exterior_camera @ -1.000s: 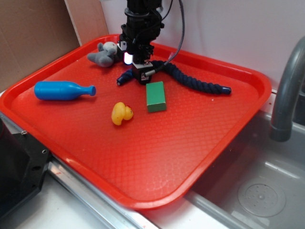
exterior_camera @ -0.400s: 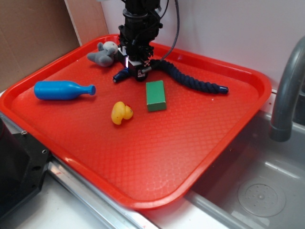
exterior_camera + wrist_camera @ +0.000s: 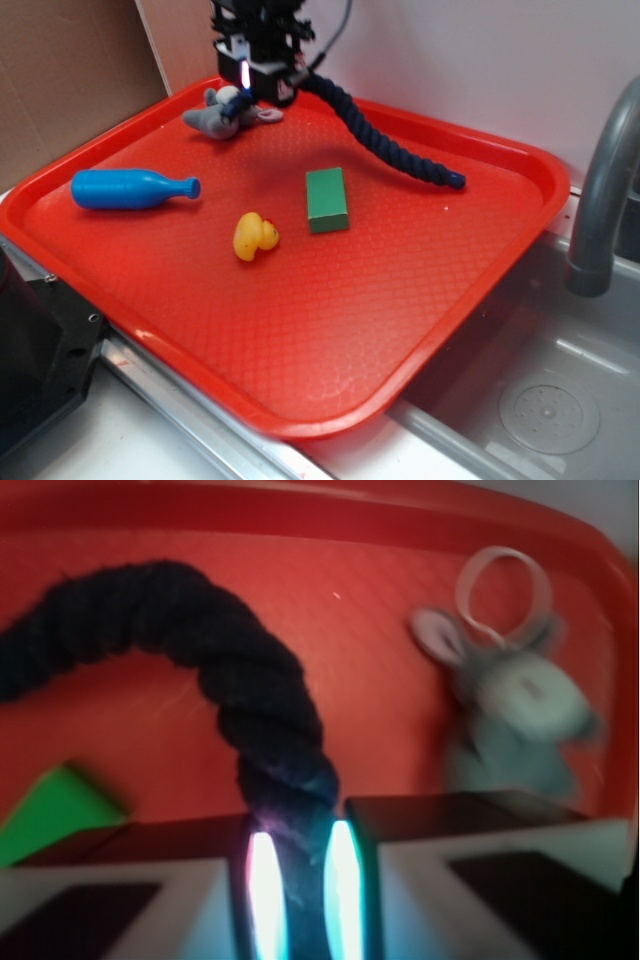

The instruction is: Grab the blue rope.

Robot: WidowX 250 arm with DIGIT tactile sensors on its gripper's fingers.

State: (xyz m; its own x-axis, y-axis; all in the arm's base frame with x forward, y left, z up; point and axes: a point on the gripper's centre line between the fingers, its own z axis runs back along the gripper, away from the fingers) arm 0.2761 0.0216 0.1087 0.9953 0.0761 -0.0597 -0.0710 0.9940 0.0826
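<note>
Rope fills the middle of the wrist view: the blue rope (image 3: 262, 705), dark navy and thickly twisted, rises from between the two fingers at the bottom centre of the frame, arches up and bends away to the upper left. The gripper (image 3: 297, 895) is clamped on it, the strands pinched tight between the pads, with a bright glowing strip showing on either side of the rope. In the exterior view the gripper (image 3: 262, 88) sits at the upper left of the frame, raised above the back edge of the red tray (image 3: 420, 330), and the blue rope (image 3: 385, 140) hangs from it in a slope down toward the right, its capped far end touching the tray surface near the right-hand rim. A grey plush mouse (image 3: 222, 113) lies just below and left of the gripper on the tray; the wrist view shows the same mouse (image 3: 515, 705) blurred at the right, with a pale loop above its head. A blue plastic bottle (image 3: 130, 189) lies on its side at the left of the tray. A green block (image 3: 327, 200) rests near the tray's centre, and a yellow rubber duck (image 3: 254, 237) sits just left of and below it. A grey faucet (image 3: 600, 190) curves up at the right edge, over a metal sink (image 3: 540, 400).
</note>
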